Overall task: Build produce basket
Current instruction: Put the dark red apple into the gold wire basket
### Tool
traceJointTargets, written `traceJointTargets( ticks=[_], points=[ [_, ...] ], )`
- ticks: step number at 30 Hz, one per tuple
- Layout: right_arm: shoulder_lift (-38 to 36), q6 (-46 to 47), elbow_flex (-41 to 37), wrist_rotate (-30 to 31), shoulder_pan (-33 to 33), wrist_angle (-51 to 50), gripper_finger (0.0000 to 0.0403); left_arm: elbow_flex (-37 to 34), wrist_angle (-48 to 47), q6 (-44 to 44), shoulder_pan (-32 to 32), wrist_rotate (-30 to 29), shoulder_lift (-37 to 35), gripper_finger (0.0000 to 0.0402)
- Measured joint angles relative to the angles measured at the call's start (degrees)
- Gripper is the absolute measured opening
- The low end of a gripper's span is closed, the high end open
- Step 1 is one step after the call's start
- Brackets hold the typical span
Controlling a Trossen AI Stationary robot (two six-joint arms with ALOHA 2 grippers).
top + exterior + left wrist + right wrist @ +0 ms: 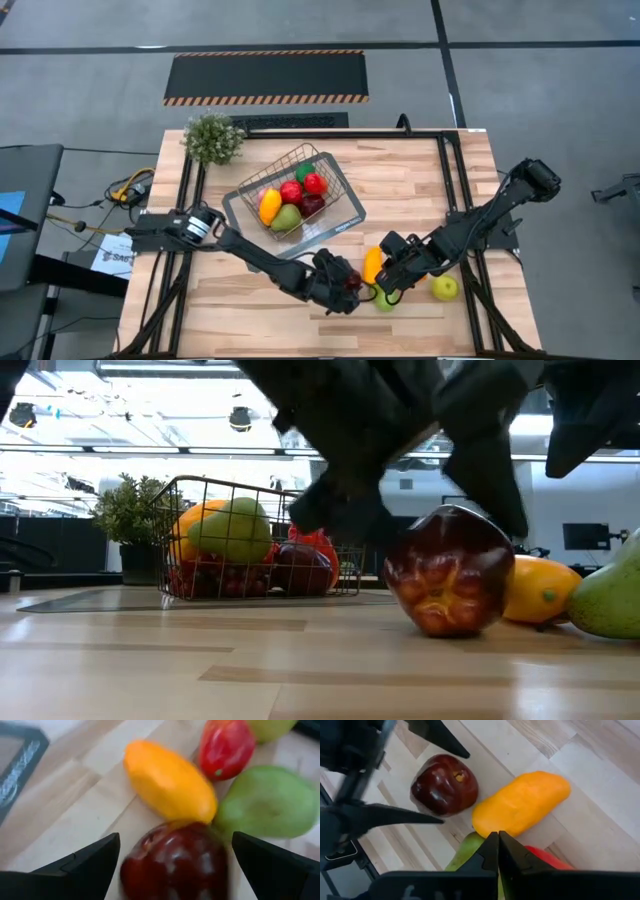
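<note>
The wire basket [342, 196] stands mid-table on its grey tray, holding several red, orange, green and dark pieces [290, 200]. Near the front edge lie a dark red apple [175, 865], an orange mango [167, 780], a green pear [267, 800] and a small red piece [225, 747], close together. My left gripper [176, 837] is open, and its fingers stand on either side of the dark red apple, which rests on the table [450, 570]. My right gripper [498, 837] is shut and empty, above the pear [465, 852] and the red piece [545, 860].
A yellow-green apple [445, 288] lies on the table to the right of the cluster. A bushy potted plant [213, 138] stands at the far left corner. The two grippers [345, 285] [388, 290] are close together at the front. Bare wood lies at the front left.
</note>
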Motion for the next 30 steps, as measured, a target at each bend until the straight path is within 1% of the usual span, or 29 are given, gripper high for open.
traceJointTargets(
  ticks=[8, 11, 14, 18, 23, 26, 30],
  points=[
    [0.0, -0.2, 0.0, -0.1, 0.0, -0.3, 0.0021, 0.0, -1.3, -3.1, 0.6, 4.6, 3.3, 0.0371],
    [0.0, -0.4, 0.0, -0.1, 0.0, -0.5, 0.0018, 0.1, -1.6, -4.3, 0.8, 5.5, 3.3, 0.0366],
    [0.0, -0.5, 0.0, 0.0, 0.0, -0.5, 0.0018, 0.1, -2.2, -4.5, 1.1, 6.2, 3.3, 0.0347],
    [0.0, -0.6, 0.0, -0.1, 0.0, -0.6, 0.0022, 0.1, -2.8, -5.9, 1.6, 9.3, 3.0, 0.0305],
    [0.0, -0.6, 0.0, -0.1, 0.0, -0.5, 0.002, 0.2, -4.1, -6.9, 1.9, 11.0, 2.4, 0.03],
    [0.0, -0.6, 0.0, -0.1, 0.4, -0.5, 0.0017, 1.0, -8.9, -7.8, 1.9, 12.8, 1.0, 0.03],
    [0.0, -0.6, 0.0, -0.1, 1.4, -0.6, 0.0018, 1.6, -14.2, -6.5, 2.3, 13.1, -2.6, 0.03]
  ],
)
